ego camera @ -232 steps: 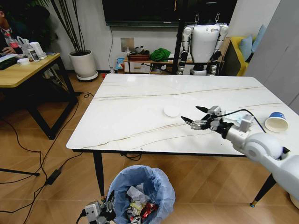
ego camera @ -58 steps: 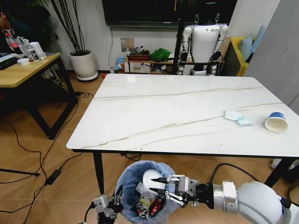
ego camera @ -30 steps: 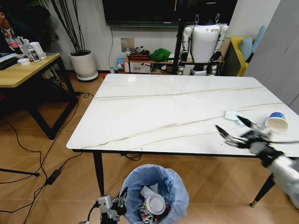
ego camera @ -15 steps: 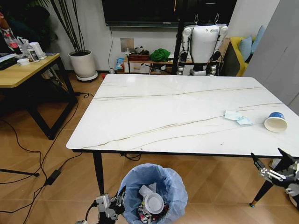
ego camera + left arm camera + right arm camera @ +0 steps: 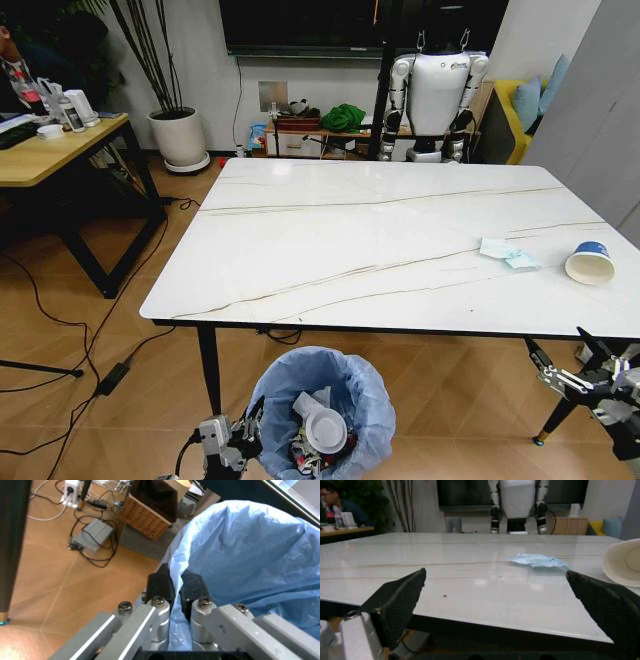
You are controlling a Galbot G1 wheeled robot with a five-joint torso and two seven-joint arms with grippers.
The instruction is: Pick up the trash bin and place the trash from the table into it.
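Right gripper (image 5: 567, 368) gapes empty below the table's (image 5: 330, 250) near right edge; left gripper (image 5: 176, 588) pinches the bin's (image 5: 322, 405) liner; tissue (image 5: 509, 252) looks limp, so pinch its middle.

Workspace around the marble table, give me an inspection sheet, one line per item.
Surface: the table has a glossy white top with thin brown veins, mostly bare.
Job's things: the pale-blue tissue and the paper cup, lying on its side, rest near the table's right end; the trash bin sits below the near edge holding the white disc and other litter.
Clutter: nothing seen on the table.
Grippers: the left end effector pinches the bin's blue bag at the rim; the right end effector is open, empty, below the table's right corner.
Cables: black cords trail on the floor at left.
Surroundings: wooden desk, potted plant, another robot behind.
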